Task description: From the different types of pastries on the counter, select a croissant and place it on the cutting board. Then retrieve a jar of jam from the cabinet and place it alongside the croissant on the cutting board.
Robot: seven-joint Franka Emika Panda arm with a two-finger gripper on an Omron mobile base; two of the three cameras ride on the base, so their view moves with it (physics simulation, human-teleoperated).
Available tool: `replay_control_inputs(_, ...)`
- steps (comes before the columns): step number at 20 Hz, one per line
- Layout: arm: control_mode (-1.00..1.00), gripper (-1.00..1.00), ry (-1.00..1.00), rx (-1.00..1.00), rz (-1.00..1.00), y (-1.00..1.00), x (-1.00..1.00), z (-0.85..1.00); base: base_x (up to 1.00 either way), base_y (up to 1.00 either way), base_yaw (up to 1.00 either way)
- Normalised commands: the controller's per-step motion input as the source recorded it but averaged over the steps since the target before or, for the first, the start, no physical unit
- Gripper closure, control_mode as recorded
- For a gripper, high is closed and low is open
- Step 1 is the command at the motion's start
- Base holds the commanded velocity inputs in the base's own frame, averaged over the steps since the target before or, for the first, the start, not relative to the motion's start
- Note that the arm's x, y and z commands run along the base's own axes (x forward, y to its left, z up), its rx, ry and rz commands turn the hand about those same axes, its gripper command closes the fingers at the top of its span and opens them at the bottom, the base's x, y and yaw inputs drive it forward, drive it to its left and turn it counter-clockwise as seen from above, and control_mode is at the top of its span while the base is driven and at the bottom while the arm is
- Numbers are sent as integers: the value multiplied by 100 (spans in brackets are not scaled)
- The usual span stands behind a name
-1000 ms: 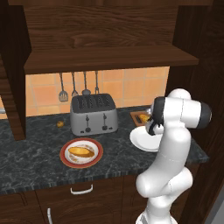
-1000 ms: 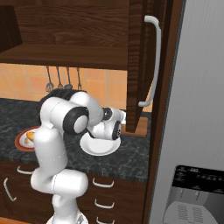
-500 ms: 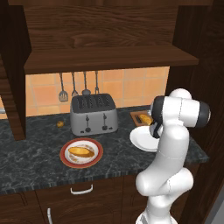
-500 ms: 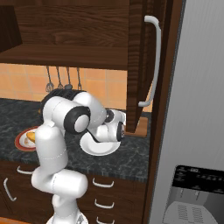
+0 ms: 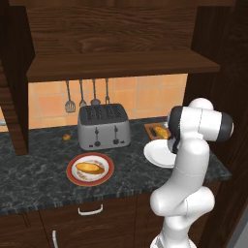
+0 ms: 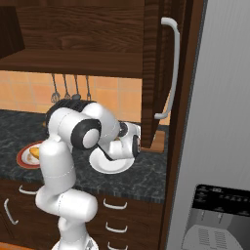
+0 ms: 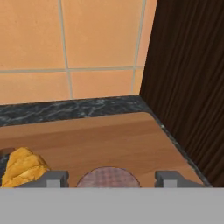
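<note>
The gripper (image 7: 108,178) sits low over the cutting board (image 7: 105,142), its two finger tips (image 7: 54,178) standing wide apart on either side of a round brownish lid, the top of the jar of jam (image 7: 108,178); whether the tips press on the jar or stand free of it cannot be told. In the hand view the croissant (image 7: 22,168) lies on the board just left of the jar, close to the left finger tip. The board rests on the counter (image 7: 65,109) in its far right corner, against the orange tiled wall (image 7: 70,48) and a dark wooden side panel (image 7: 188,78). In the left base view the arm (image 5: 191,160) bends down in front of the board (image 5: 154,131), on which the croissant (image 5: 161,132) shows. A white plate (image 5: 157,155) lies just near of the board. Further left stand a grey toaster (image 5: 103,127) and a red-rimmed plate (image 5: 90,169) carrying the larger oblong pastry (image 5: 89,168). The cabinet (image 5: 121,48) with its thick shelf plank hangs above the counter.
</note>
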Motion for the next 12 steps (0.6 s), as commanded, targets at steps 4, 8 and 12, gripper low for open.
replay_control_inputs(4, -100, -100, 0, 0, 0, 0, 0, 2, 0, 0, 0)
replay_control_inputs(8, -100, -100, -1, 0, 0, 0, 0, 27, 0, 0, 0)
replay_control_inputs(12, -100, -100, -3, -1, -1, 0, 0, 39, 0, 0, 0)
